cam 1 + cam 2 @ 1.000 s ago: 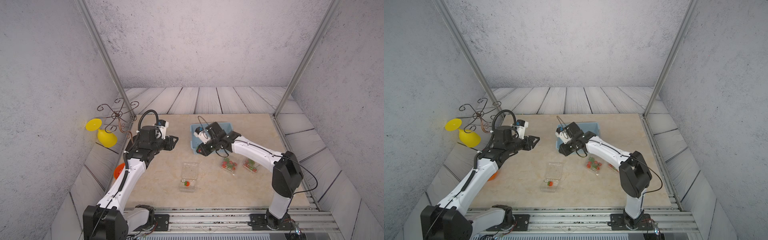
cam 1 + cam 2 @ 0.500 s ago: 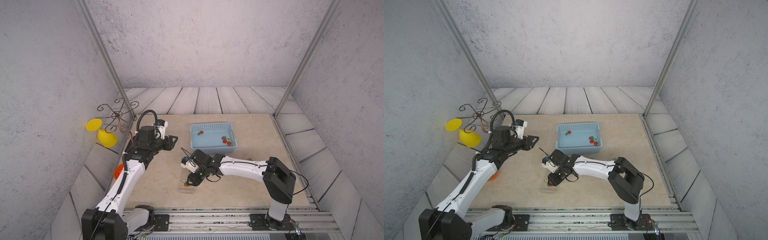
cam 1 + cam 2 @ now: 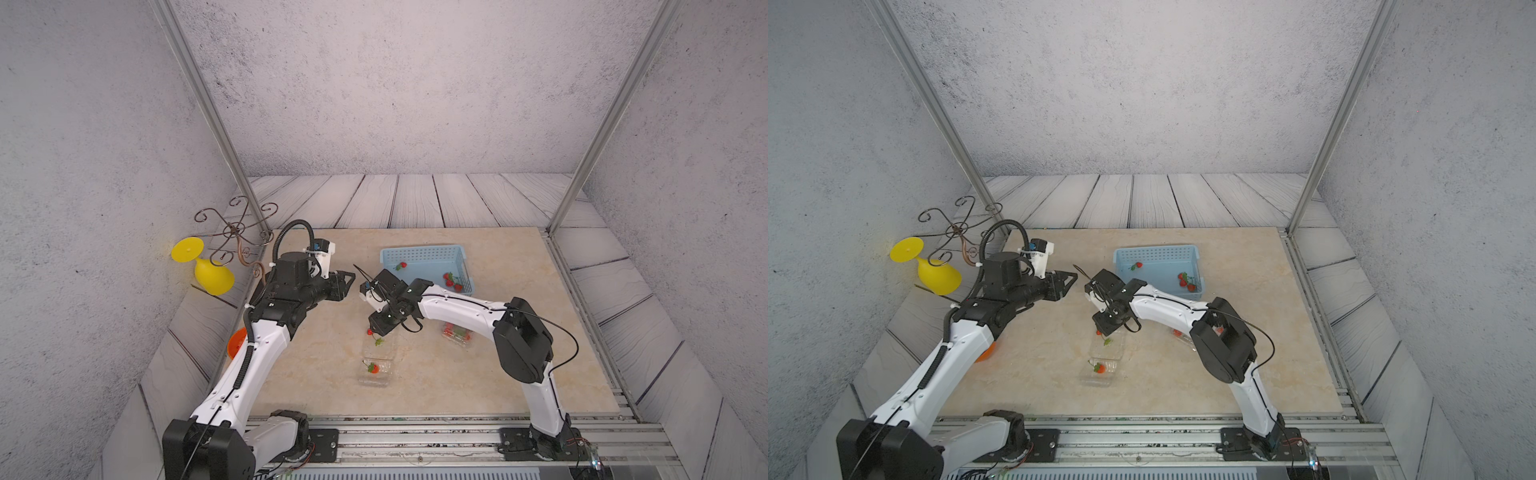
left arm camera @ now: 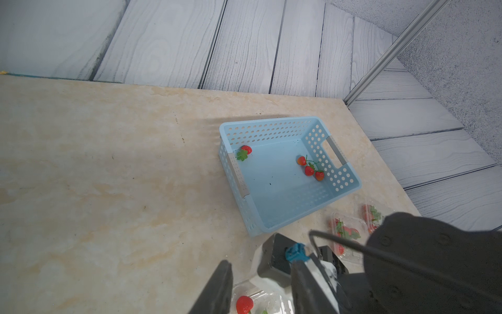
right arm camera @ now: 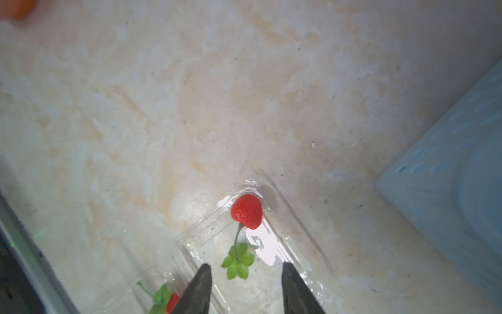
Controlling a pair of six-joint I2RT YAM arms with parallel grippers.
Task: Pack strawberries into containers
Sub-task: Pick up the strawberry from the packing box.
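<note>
An open clear container (image 3: 376,361) lies mid-table with its two halves spread. One strawberry (image 3: 374,368) sits in the near half. Another strawberry (image 5: 246,211) lies loose in the far half, its green leaves (image 5: 238,261) just ahead of my right gripper (image 5: 247,265). That gripper (image 3: 376,328) hovers over the far half, open and holding nothing. My left gripper (image 4: 260,263) hangs open and empty above the table left of the basket, also shown in a top view (image 3: 347,277). Several strawberries (image 4: 309,170) remain in the blue basket (image 4: 271,127). Two shut containers (image 4: 345,233) hold berries.
The blue basket (image 3: 424,253) stands at the back centre. An orange bowl (image 3: 237,343) shows partly behind my left arm at the table's left edge. A yellow goblet (image 3: 208,270) and a wire stand (image 3: 235,226) are off the table at the left.
My right arm swung from the basket down to the open container, then drew back. Its jaws opened and a strawberry now lies in the container's far half. The left arm stayed put.
</note>
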